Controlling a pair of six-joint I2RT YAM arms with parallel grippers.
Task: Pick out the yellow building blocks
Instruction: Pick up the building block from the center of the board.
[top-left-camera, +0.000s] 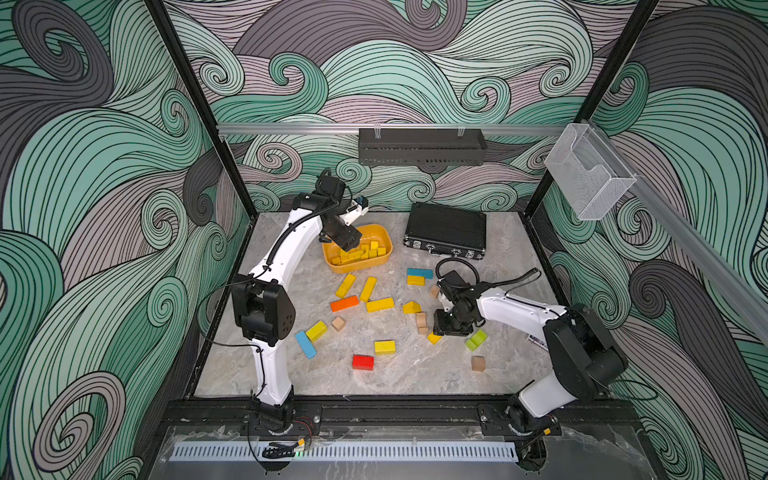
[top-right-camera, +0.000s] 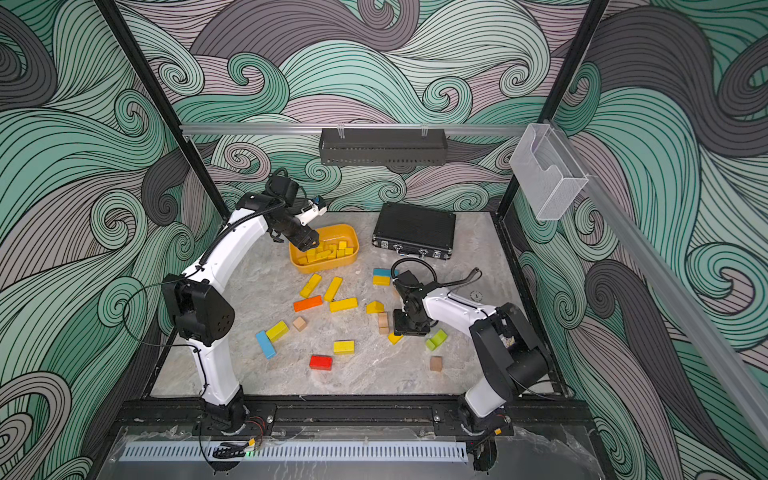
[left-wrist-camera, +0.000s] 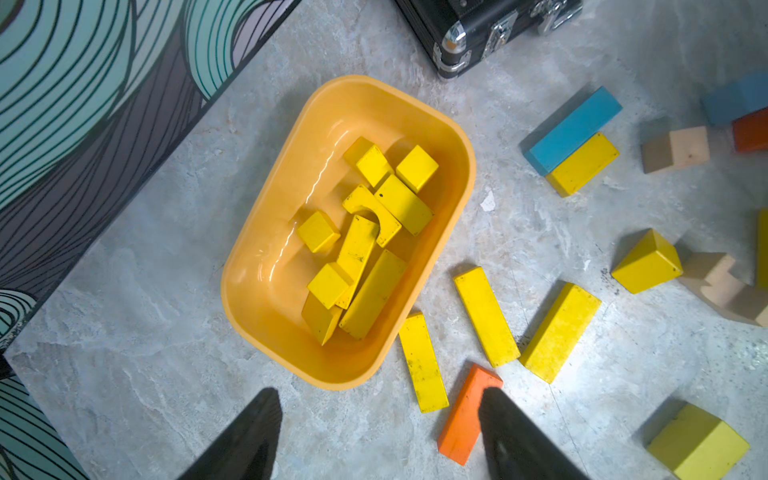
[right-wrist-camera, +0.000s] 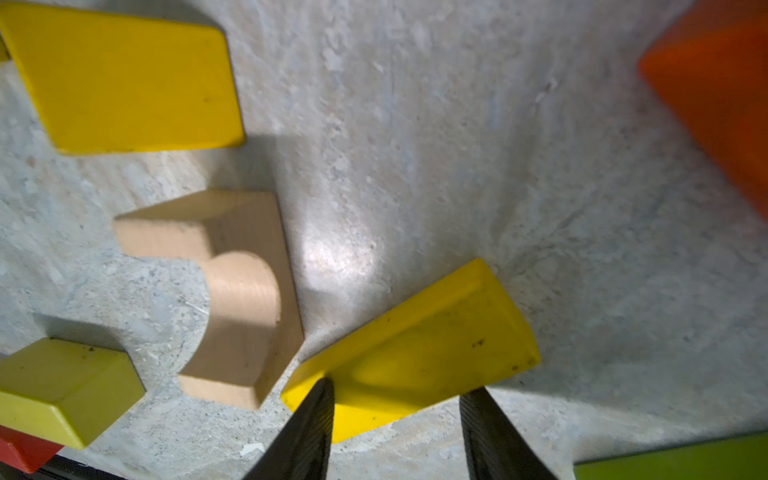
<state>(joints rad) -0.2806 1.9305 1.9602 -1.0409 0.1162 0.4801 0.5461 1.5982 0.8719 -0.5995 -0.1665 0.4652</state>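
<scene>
At the table's right, the half-open, empty right gripper straddles a yellow block, likely light, rigid and slick, best pinched across its flat sides; the left gripper gapes empty.

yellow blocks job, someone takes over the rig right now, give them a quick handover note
Left gripper: open, empty, over the orange-yellow tub's edge.
Right gripper: jaws straddle a yellow wedge lying on the table; grip unclear.
Done: a pile of yellow blocks sits in the tub.
To do: about eight yellow blocks on the table, three long bars near the tub among them.
</scene>
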